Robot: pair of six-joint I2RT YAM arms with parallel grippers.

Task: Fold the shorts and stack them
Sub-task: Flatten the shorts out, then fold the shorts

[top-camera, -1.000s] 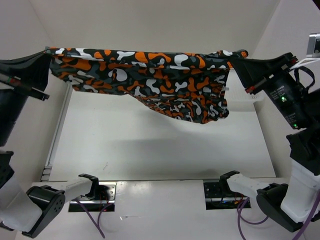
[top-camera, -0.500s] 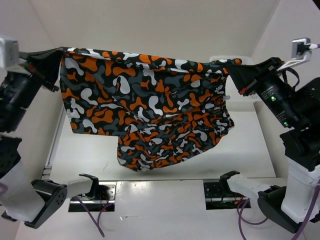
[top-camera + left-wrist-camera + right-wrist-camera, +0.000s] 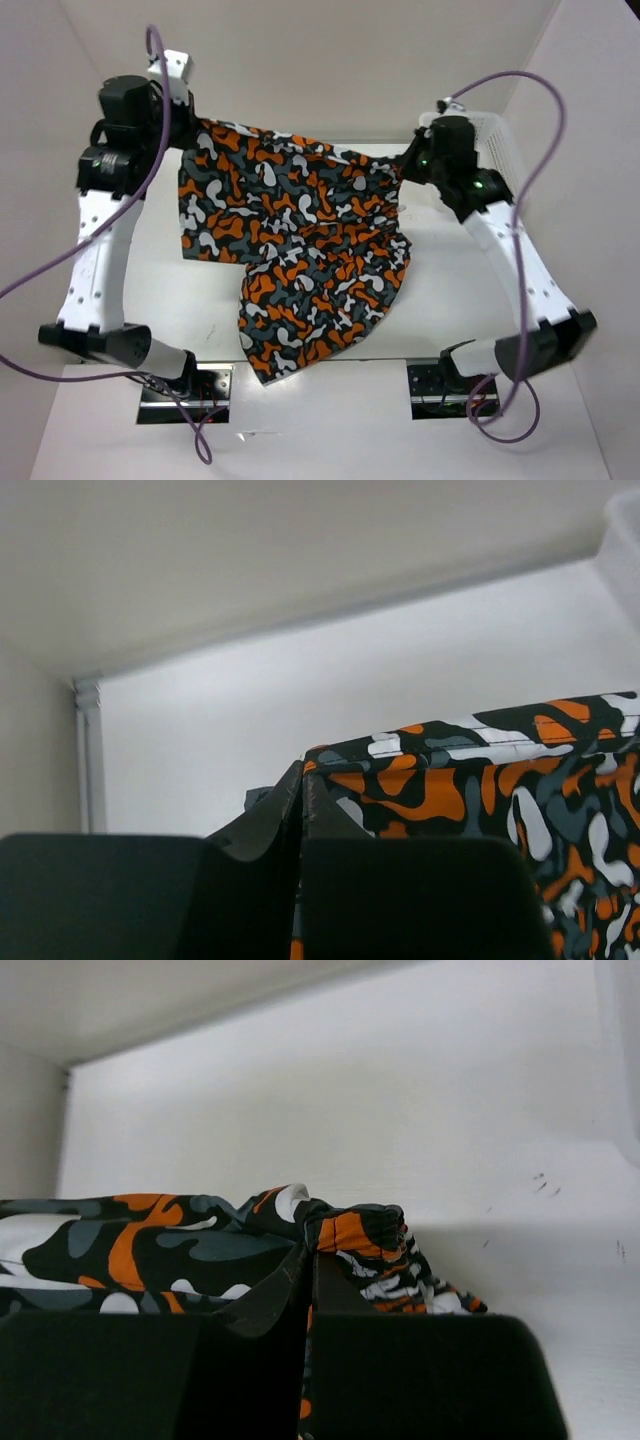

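Shorts point(image 3: 300, 260) pinched at two upper corners and strung out above the table point(image 3: 200, 300). Clamped tight at the left corner by the left gripper point(image 3: 303, 780), dark fingers point(image 3: 270, 815) pressed flat together with a fold of the orange, black, grey and white print caught between them. Clamped just as tight at the right corner by the right gripper point(image 3: 308, 1250), with a bunched knot of fabric sitting right at the fingertips and spilling to both sides. Seen from overhead as a taut top edge running from the higher left grip down to the lower right grip, sagging slightly in between. Below that edge, spread wide and hanging crooked: a shorter flap under the left grip, a longer lobe drooping toward the near edge of the table, close to the arm bases. Cannot tell whether that lowest lobe touches the surface. Further out, both white arms raised and bent inward over the table. Behind the right gripper, at the far right corner, a white mesh basket point(image 3: 495, 140). Looped loosely over both arms, purple cables point(image 3: 545, 150). All around, plain white walls point(image 3: 330, 60).
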